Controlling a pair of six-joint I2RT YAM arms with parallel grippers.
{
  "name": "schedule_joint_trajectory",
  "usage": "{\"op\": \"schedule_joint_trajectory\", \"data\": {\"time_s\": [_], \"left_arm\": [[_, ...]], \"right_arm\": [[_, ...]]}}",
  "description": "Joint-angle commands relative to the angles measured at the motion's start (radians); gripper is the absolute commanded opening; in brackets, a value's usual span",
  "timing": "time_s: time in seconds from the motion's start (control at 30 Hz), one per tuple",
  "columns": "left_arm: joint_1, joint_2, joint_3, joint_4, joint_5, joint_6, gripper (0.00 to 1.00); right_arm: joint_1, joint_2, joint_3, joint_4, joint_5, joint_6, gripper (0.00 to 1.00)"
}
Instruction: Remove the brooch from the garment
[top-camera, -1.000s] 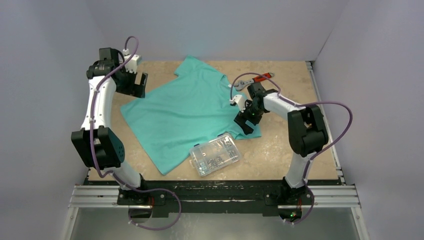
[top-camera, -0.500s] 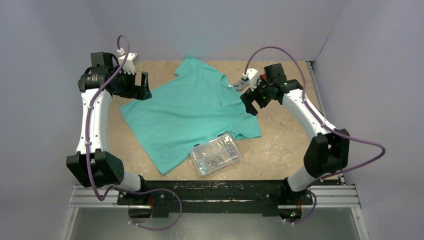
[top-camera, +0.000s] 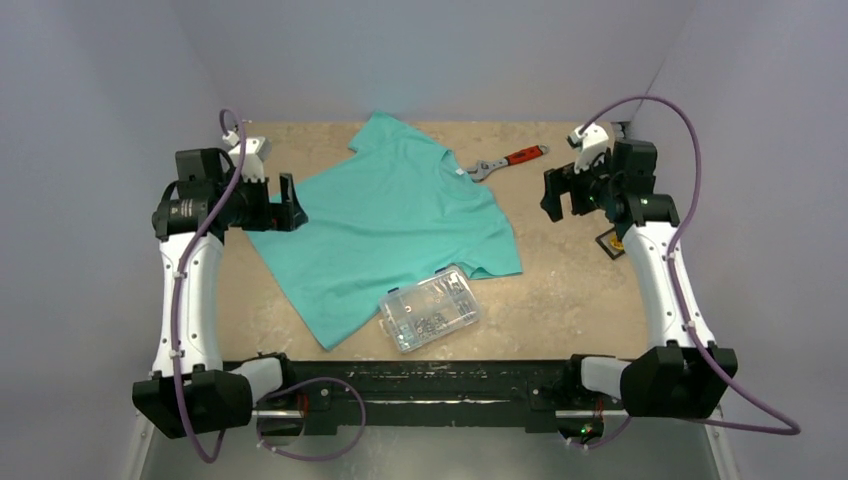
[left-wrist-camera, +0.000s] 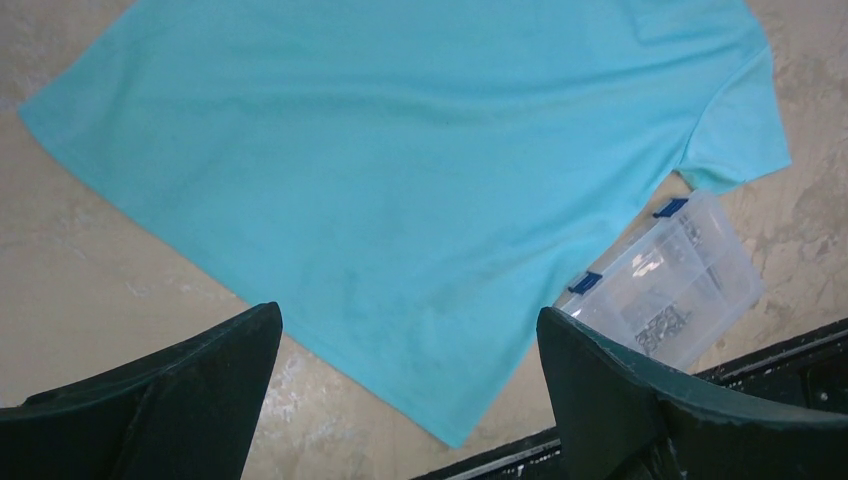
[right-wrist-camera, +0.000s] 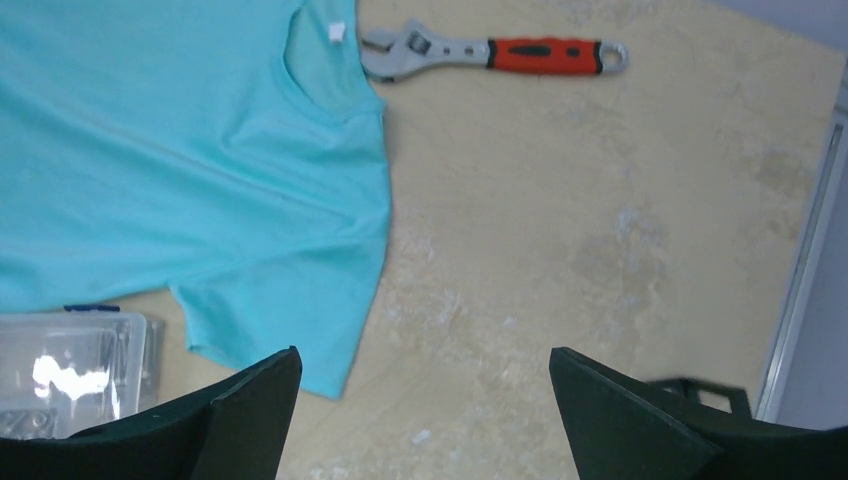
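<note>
The garment (top-camera: 390, 230) is a teal T-shirt lying flat mid-table, its white neck label (right-wrist-camera: 336, 32) near the collar. No brooch shows on the fabric in any view. A tiny orange-yellow spot, seemingly the brooch (top-camera: 613, 243), sits on a small dark square beside my right forearm. My left gripper (top-camera: 290, 203) hangs open at the shirt's left edge; its wrist view shows the shirt (left-wrist-camera: 400, 150) below wide jaws (left-wrist-camera: 408, 315). My right gripper (top-camera: 560, 198) is open over bare table right of the shirt (right-wrist-camera: 150, 150), with nothing between its fingers (right-wrist-camera: 422, 352).
A red-handled wrench (top-camera: 512, 158) lies beyond the collar, also in the right wrist view (right-wrist-camera: 500, 52). A clear plastic parts box (top-camera: 430, 308) rests beside the shirt's near side edge. Walls close the table on three sides.
My right gripper has lifted away from the shirt's right sleeve and swung back and to the right. My left gripper has drifted slightly nearer along the shirt's left edge. Both stayed open.
</note>
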Motion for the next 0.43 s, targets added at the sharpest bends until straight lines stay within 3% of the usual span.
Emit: {"op": "schedule_joint_trajectory", "data": {"time_s": [0.0, 0.17, 0.4], "left_arm": [[0.010, -0.070, -0.143, 0.031, -0.072, 0.009, 1.00], [0.012, -0.134, -0.241, 0.044, -0.109, 0.022, 1.00], [0.024, -0.134, -0.230, 0.035, -0.108, 0.019, 1.00]], "right_arm": [[-0.031, -0.067, -0.140, 0.027, -0.006, 0.041, 0.99], [-0.035, -0.112, -0.222, 0.033, -0.006, 0.043, 0.99], [-0.035, -0.110, -0.255, 0.057, -0.023, 0.033, 0.99]]}}
